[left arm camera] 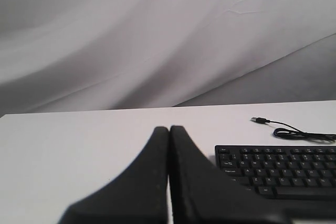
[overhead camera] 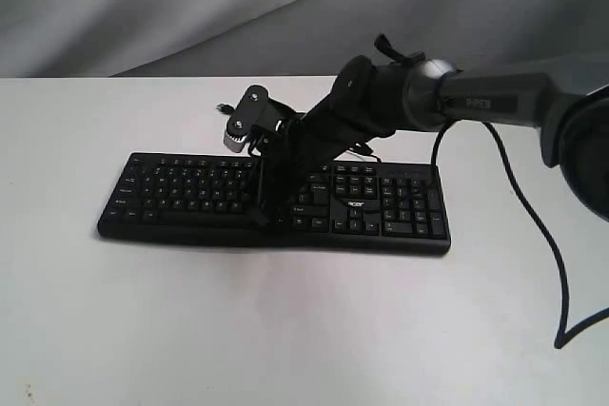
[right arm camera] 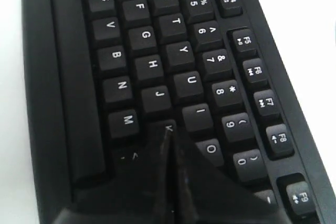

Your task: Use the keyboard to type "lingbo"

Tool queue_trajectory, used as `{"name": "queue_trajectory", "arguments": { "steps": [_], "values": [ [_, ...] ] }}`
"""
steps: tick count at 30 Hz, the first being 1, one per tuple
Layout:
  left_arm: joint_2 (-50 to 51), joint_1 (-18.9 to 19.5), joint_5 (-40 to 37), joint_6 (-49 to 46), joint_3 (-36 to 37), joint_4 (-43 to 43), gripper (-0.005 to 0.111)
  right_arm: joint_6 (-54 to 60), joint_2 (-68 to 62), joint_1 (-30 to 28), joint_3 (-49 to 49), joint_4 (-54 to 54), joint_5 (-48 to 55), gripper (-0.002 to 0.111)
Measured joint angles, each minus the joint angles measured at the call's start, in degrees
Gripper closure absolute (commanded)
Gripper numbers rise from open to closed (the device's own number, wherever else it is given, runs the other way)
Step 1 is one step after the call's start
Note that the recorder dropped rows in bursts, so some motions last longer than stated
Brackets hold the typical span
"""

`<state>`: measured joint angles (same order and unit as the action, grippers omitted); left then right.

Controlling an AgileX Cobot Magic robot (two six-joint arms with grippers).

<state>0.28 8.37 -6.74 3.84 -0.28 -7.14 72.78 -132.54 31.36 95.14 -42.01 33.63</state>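
Note:
The long black keyboard (overhead camera: 190, 192) with an "acer" logo lies across the middle of the white table. My right gripper (overhead camera: 259, 219) reaches over it from the right, pointing down at the letter keys. In the right wrist view the keyboard (right arm camera: 142, 40) fills the frame and the right gripper (right arm camera: 169, 129) is shut, its joined tips over the K key, beside I and O; whether they touch the key cannot be told. My left gripper (left arm camera: 169, 128) is shut on nothing, above bare table beside the end of the keyboard (left arm camera: 283, 169).
The keyboard's thin USB cable (left arm camera: 294, 131) lies unplugged on the table behind it, plug (left arm camera: 257, 120) free. A black cable (overhead camera: 561, 282) hangs from the right arm down to the white table (overhead camera: 285, 330). Grey cloth backs the scene.

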Motion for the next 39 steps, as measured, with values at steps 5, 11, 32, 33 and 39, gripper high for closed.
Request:
{"name": "queue_trajectory", "arguments": {
  "steps": [5, 11, 32, 33, 39],
  "values": [
    [0.0, 0.0, 0.0, 0.0, 0.0, 0.0, 0.106, 0.0, 0.0, 0.0, 0.0, 0.5, 0.6, 0.108],
    [0.0, 0.0, 0.0, 0.0, 0.0, 0.0, 0.106, 0.0, 0.0, 0.0, 0.0, 0.6, 0.8, 0.108],
    [0.0, 0.0, 0.0, 0.0, 0.0, 0.0, 0.106, 1.9, 0.5, -0.1, 0.2, 0.5, -2.5, 0.108],
    [0.0, 0.0, 0.0, 0.0, 0.0, 0.0, 0.106, 3.0, 0.5, 0.0, 0.2, -0.7, -2.9, 0.108],
    [0.0, 0.0, 0.0, 0.0, 0.0, 0.0, 0.106, 6.8, -0.2, 0.2, 2.9, -5.0, -2.5, 0.108]
  ]
}}
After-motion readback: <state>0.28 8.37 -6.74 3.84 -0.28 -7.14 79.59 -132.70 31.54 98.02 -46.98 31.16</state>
